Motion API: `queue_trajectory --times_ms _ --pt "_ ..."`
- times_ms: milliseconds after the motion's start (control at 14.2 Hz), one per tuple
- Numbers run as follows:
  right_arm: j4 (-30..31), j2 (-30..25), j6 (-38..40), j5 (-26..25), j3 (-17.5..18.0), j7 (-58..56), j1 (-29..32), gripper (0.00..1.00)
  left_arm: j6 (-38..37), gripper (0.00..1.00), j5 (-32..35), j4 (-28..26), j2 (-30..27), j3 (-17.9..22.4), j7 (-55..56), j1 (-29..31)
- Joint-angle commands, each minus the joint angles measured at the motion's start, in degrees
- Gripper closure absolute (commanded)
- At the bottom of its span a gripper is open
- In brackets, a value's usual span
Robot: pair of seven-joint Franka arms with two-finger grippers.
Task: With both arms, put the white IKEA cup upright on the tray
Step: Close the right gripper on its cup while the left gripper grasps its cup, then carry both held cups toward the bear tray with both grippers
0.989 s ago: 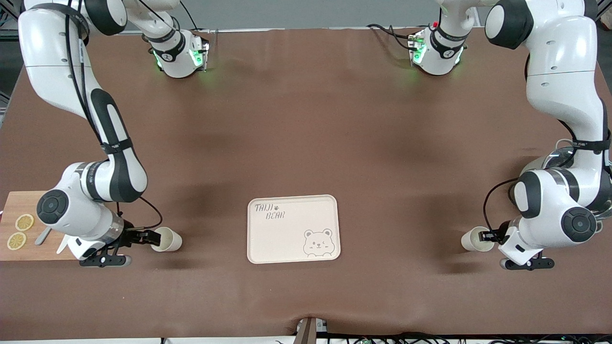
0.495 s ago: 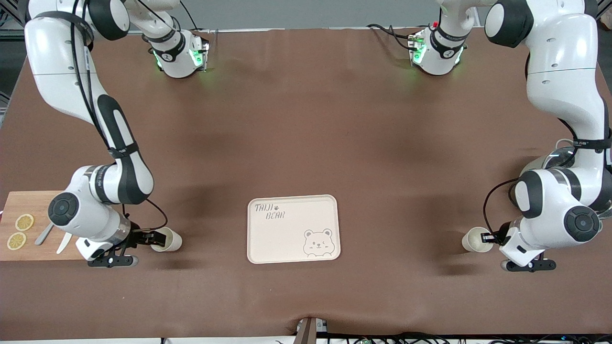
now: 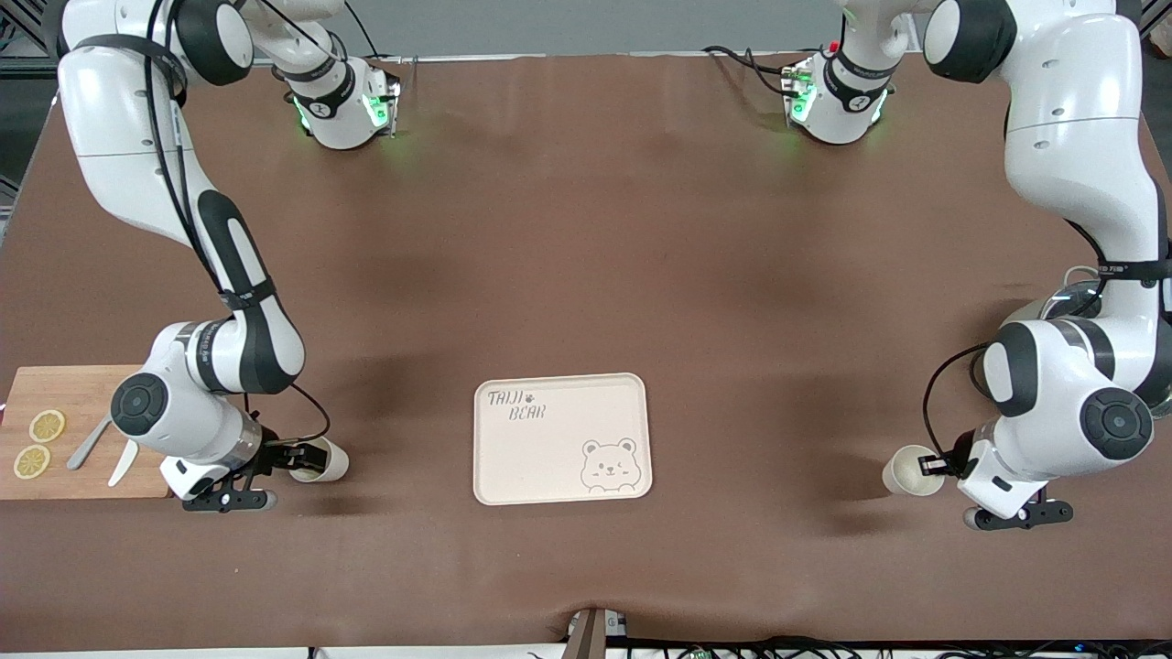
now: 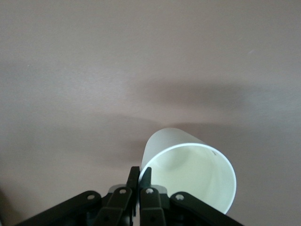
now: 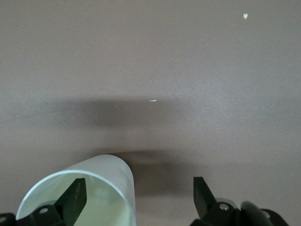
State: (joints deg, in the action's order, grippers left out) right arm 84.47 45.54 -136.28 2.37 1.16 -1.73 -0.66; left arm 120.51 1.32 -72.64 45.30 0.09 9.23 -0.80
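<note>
One white cup (image 3: 322, 460) lies on its side on the brown table toward the right arm's end, mouth toward my right gripper (image 3: 295, 452). In the right wrist view this gripper (image 5: 138, 195) is open, with one finger (image 5: 75, 197) inside the cup (image 5: 101, 181) and the other outside its wall. A second white cup (image 3: 909, 469) is tipped toward the left arm's end. My left gripper (image 3: 934, 465) is shut on its rim; in the left wrist view the fingers (image 4: 140, 173) pinch the cup's (image 4: 188, 172) wall. The cream tray (image 3: 549, 458) printed with a bear sits between the cups, with nothing on it.
A wooden cutting board (image 3: 64, 389) with two lemon slices (image 3: 46, 426) and cutlery (image 3: 92, 444) lies at the right arm's end, beside the right wrist. A clear glass thing (image 3: 1067, 297) shows partly by the left arm.
The right arm has pushed toward its cup, so one finger now sits in the mouth. The left gripper and its cup have shifted slightly nearer the front camera.
</note>
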Motion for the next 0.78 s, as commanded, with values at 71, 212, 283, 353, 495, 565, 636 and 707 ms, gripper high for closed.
queue_trajectory --times_ms 71,212,283,353,495,565,636,707 --pt "-1.1 0.6 0.1 0.4 -0.1 -0.3 -0.1 0.31 -0.6 1.00 -0.4 -0.8 -2.1 0.1 8.7 -3.8" --pt "-1.1 0.5 0.2 0.4 -0.1 -0.3 -0.2 0.58 -0.6 1.00 -0.4 -0.8 -2.1 0.0 13.9 -6.1" --pt "-1.2 0.5 0.2 0.4 -0.1 -0.3 -0.2 0.67 -0.6 1.00 -0.5 -0.8 -2.1 -0.1 16.6 -7.3" --pt "-1.1 0.6 0.2 0.4 -0.1 -0.3 -0.2 0.74 -0.6 1.00 -0.6 -0.7 -2.1 -0.3 19.1 -8.0" --pt "-1.2 1.0 0.1 0.4 -0.1 -0.3 -0.5 0.89 -0.4 1.00 -1.0 -0.3 -2.0 -1.5 23.9 -8.7" --pt "-1.2 1.0 0.1 0.4 -0.1 -0.3 -0.5 0.98 -0.4 1.00 -1.0 0.1 -2.0 -2.8 26.5 -8.8" --pt "-1.2 1.0 0.1 0.4 -0.1 -0.3 -0.5 1.00 -0.2 1.00 -1.0 0.4 -2.0 -4.0 29.2 -8.8" --pt "-1.2 1.0 0.2 0.3 -0.1 -0.3 -0.6 1.00 -0.1 1.00 -0.9 0.5 -1.8 -5.3 31.8 -8.8"
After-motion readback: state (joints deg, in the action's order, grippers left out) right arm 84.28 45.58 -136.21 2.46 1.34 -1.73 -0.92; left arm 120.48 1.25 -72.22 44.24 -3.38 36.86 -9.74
